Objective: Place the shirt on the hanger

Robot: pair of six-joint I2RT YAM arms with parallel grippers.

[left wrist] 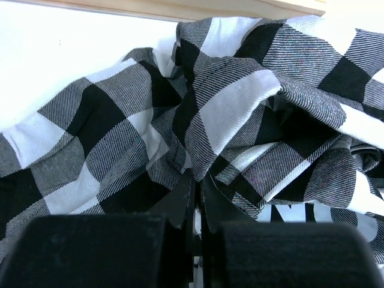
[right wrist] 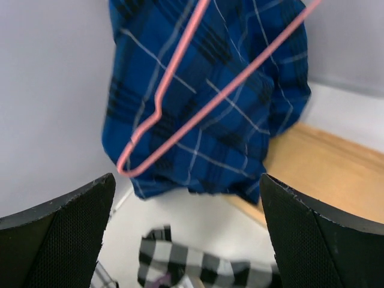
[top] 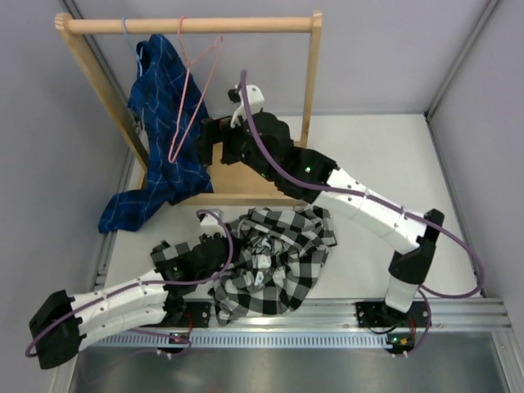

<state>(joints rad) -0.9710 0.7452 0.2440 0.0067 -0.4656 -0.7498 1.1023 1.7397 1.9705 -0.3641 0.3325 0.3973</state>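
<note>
White table [top: 385, 147]: shirt [top: 274, 258], wooden rack base [top: 246, 190].

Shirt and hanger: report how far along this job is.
Done: nothing hung yet. The checked shirt lies crumpled on the table, and the pink hanger hangs bare on the wooden rail. In hand: the left gripper is shut on a fold of the shirt; the right gripper is open, facing the hanger without touching it. Left: take the hanger and thread it into the shirt.

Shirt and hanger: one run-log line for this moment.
left pincer: shut on black-and-white checked shirt | right pincer: open, facing pink wire hanger | hanger: on wooden rail, bare
</note>
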